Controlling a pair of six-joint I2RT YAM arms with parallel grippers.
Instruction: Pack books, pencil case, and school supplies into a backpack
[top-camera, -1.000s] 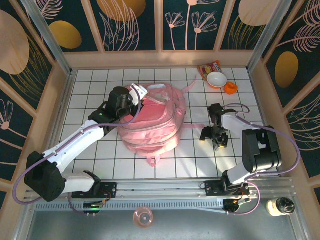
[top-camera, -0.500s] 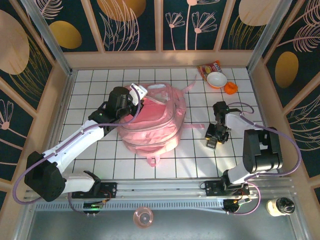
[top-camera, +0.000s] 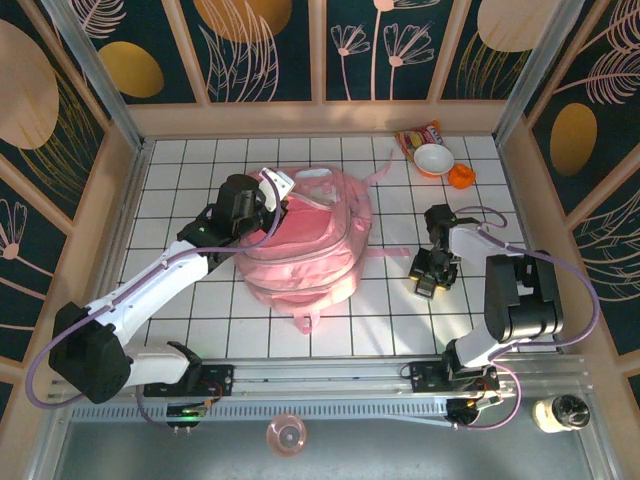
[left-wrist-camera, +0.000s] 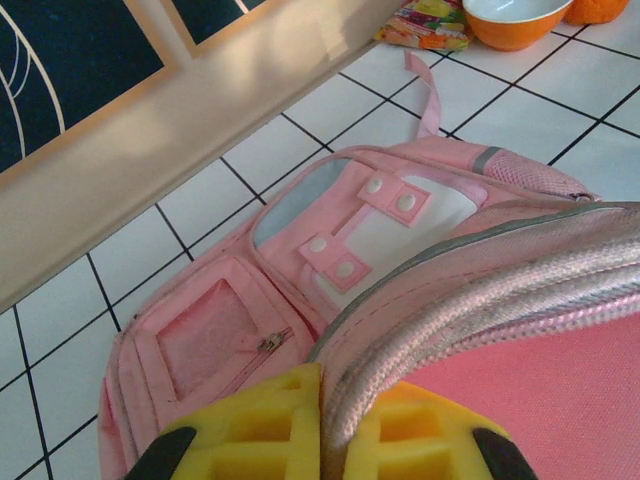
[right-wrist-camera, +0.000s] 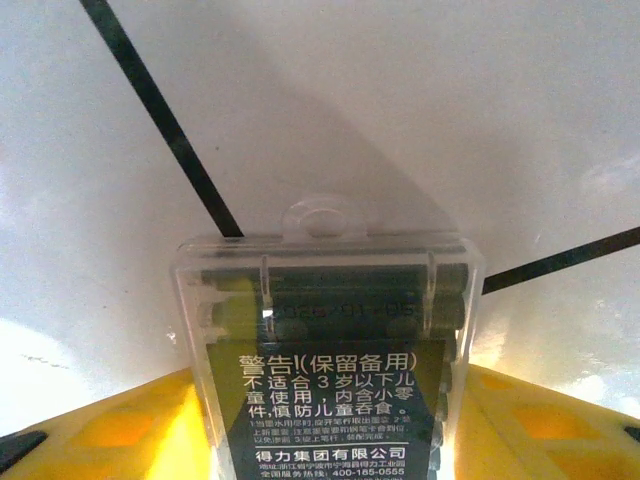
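Right pincer (top-camera: 432, 276) is closing on the clear labelled supplies case (right-wrist-camera: 325, 330) near the tiled surface (right-wrist-camera: 450, 120), right of the pink backpack (top-camera: 310, 245). Left pincer (left-wrist-camera: 322, 432) pinches the backpack's mouth edge; best carry the case level into that gap.

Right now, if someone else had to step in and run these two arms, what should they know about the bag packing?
Left gripper: shut on the corded rim of the large soft pink backpack, at its opening.
Right gripper: closing on a small clear plastic case with dark contents and a printed label, low at the white tiled table, to the right of the bag.
Done: bag rim gripped.
Left: grasp the case, carry it across, drop it in the opening. What already lies inside cannot be seen.
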